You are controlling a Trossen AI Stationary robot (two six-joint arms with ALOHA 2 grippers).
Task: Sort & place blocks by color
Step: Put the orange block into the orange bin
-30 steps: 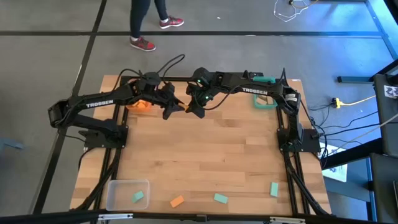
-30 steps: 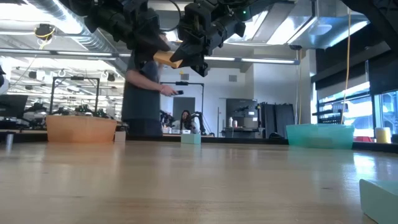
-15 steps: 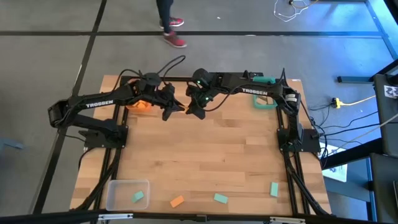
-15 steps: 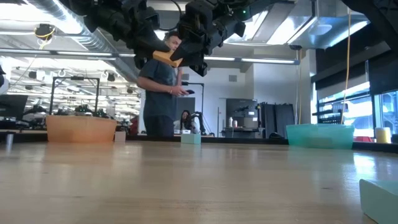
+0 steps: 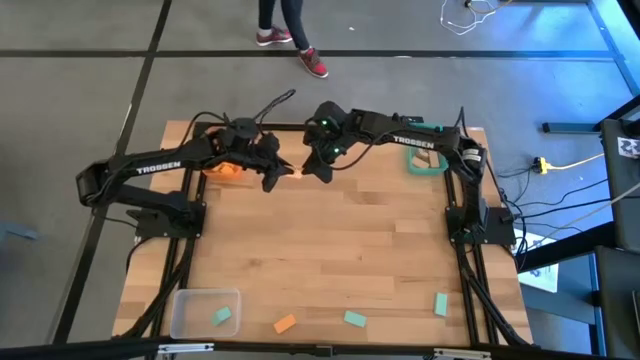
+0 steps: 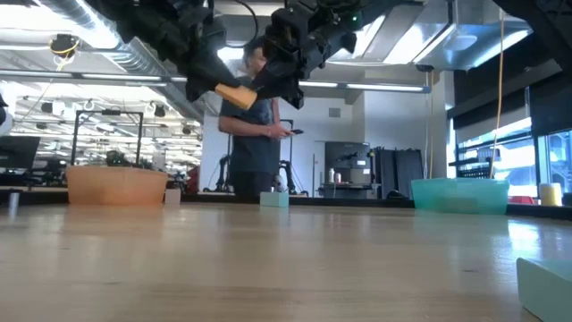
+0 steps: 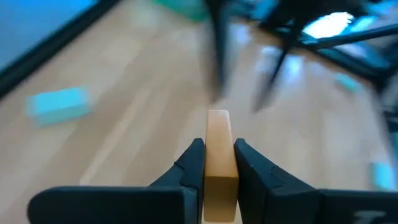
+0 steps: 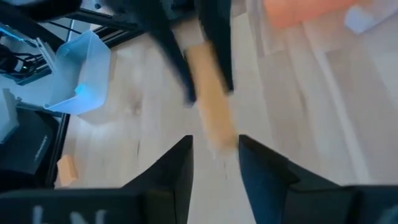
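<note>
A tan-orange slab block (image 7: 217,134) hangs in the air over the table's far middle. My left gripper (image 7: 217,148) is shut on it; the block also shows in the low view (image 6: 237,94) and as a small orange spot in the high view (image 5: 297,172). My right gripper (image 8: 214,142) is open with the block's end still between its parted fingers. Loose blocks lie along the near edge: an orange one (image 5: 285,323) and two teal ones (image 5: 355,319) (image 5: 440,303). My left gripper pinches the block between its two fingers (image 7: 193,162), one on each broad face at the block's rear part (image 7: 219,177). The free end (image 7: 217,118) sticks out past the fingertips. The fingers come from the table's left, slanting down. The block is lifted clear, high above the table.
An orange bin (image 5: 225,165) sits under the left arm at the far left, and a teal bin (image 5: 425,158) stands at the far right. A clear bin (image 5: 205,310) at the near left corner holds a teal block (image 5: 222,316). A person walks beyond the far edge.
The block stood between both grippers a second ago. Now it sits slightly lower in my left gripper alone, while my right gripper has let go and drawn back a little toward the table's right. The person behind the table has walked rightward.
</note>
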